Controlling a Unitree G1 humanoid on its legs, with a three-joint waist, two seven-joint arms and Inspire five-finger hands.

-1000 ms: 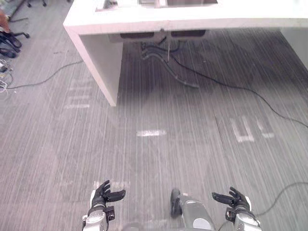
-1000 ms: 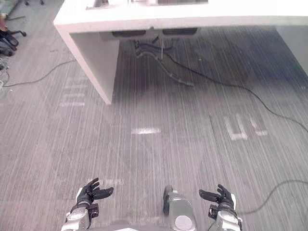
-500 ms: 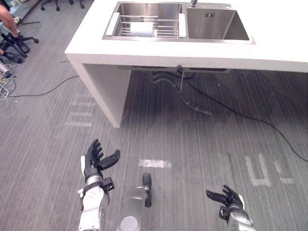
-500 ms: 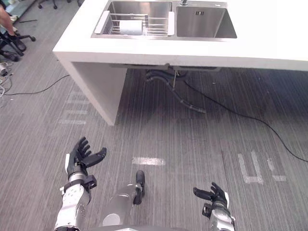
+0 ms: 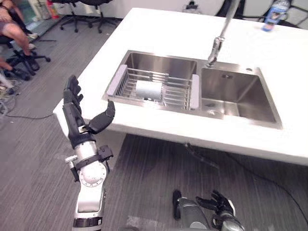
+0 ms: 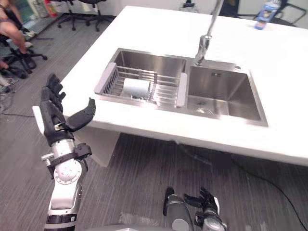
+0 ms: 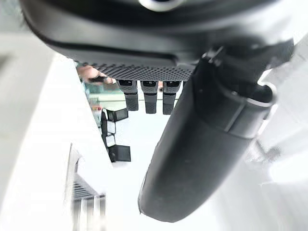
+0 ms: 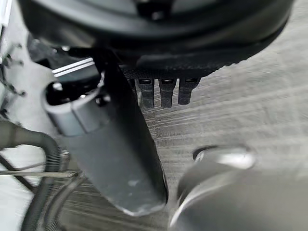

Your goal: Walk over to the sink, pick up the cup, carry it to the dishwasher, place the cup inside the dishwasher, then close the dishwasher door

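Observation:
A white cup [image 5: 149, 90] lies on its side in a wire rack [image 5: 169, 91] inside the left basin of a steel double sink [image 5: 231, 91], set in a white counter [image 5: 159, 29]. My left hand [image 5: 77, 113] is raised in front of the counter's near left corner, fingers straight and thumb spread, holding nothing; the cup is a short way beyond it to the right. My right hand [image 5: 219, 207] hangs below the counter's front edge, fingers relaxed and empty. The wrist views show each hand's thumb [image 7: 202, 159] and straight fingers [image 8: 163, 91].
A tall faucet [image 5: 219, 41] rises between the two basins. A blue-capped bottle [image 5: 272, 13] stands at the counter's far right. Office chairs [image 5: 86, 7] and a seated person [image 5: 12, 29] are at the far left. Pipes and a cable [image 5: 255, 175] run under the counter.
The camera has moved closer and tilted up, so the sink now sits in the middle. My left hand has risen from below the counter top to counter height. The right hand stays low.

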